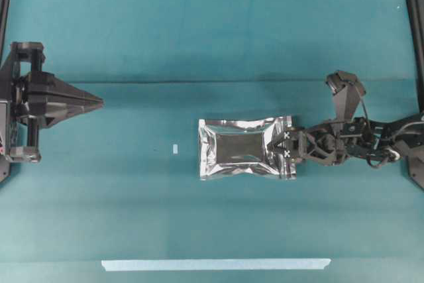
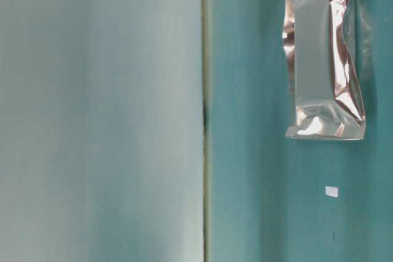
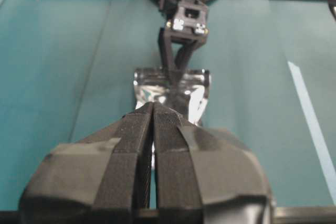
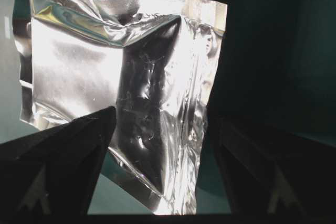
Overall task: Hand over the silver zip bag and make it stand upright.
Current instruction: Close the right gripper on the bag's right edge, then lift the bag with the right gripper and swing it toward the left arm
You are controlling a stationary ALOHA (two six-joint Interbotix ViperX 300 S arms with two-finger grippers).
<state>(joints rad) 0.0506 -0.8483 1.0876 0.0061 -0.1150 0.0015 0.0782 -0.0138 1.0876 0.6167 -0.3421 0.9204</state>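
The silver zip bag lies flat on the tabletop. At its right end the right gripper has its fingers apart, straddling the sealed edge, apparently to pinch there and lift. Well left of the bag, the left gripper waits, fingers pressed together, empty.

silver zip bag top cut off, table-level view

Both arms are matte black: the left gripper tapers into a tape-wrapped wedge, the right gripper wears white cross markings and trailing cables.
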